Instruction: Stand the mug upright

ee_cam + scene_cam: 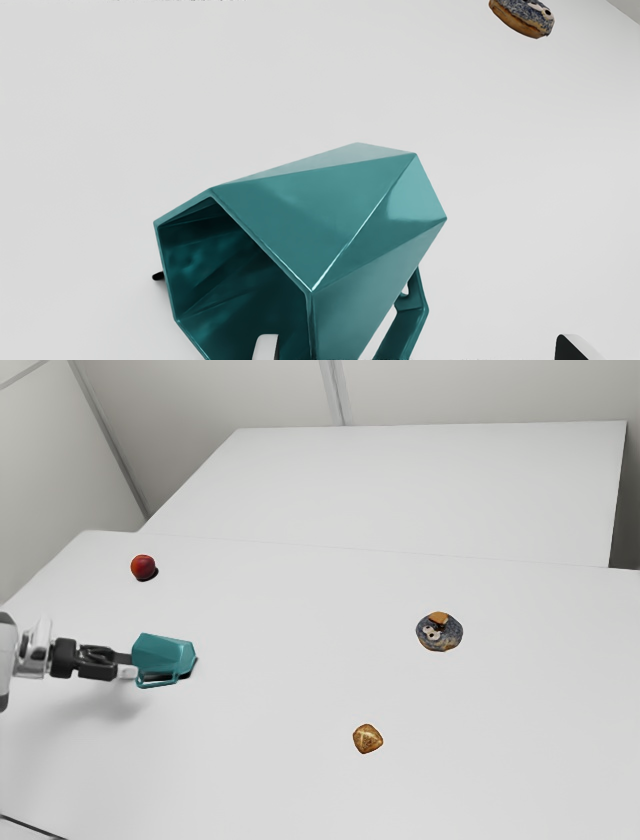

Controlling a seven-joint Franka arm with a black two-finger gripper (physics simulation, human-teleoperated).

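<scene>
On the white tabletop (270, 770), near the exterior view's left edge, a teal, faceted, glossy mug (163, 654) is lying on its side. Its open mouth is facing the black two-finger gripper (127, 665), its base is pointing towards the exterior view's right, and its angular loop handle (419, 302) is jutting out sideways.

Pincer: standing spread, pinching nothing. In the wrist view one finger (266, 347) is overlapping the dark mouth; the other (572, 350) is standing out past the handle. Whether the nearer one is touching the mug, I am not able to tell.

Handling, by judgement: walls are looking thin and rigid, likely ceramic or hard plastic, so I am expecting modest weight and no give. The sheen is suggesting a slick skin; slanting facets may be letting flat pads slide. If ceramic, the rim (261, 242) will be chipping under a hard knock.

Hold: for righting it from this pose, I am favouring the wall at the mouth, one finger inside, one outside, clear of the handle. Squeezing the handle alone would be inviting a swing, the body's weight hanging off to one side.
</scene>
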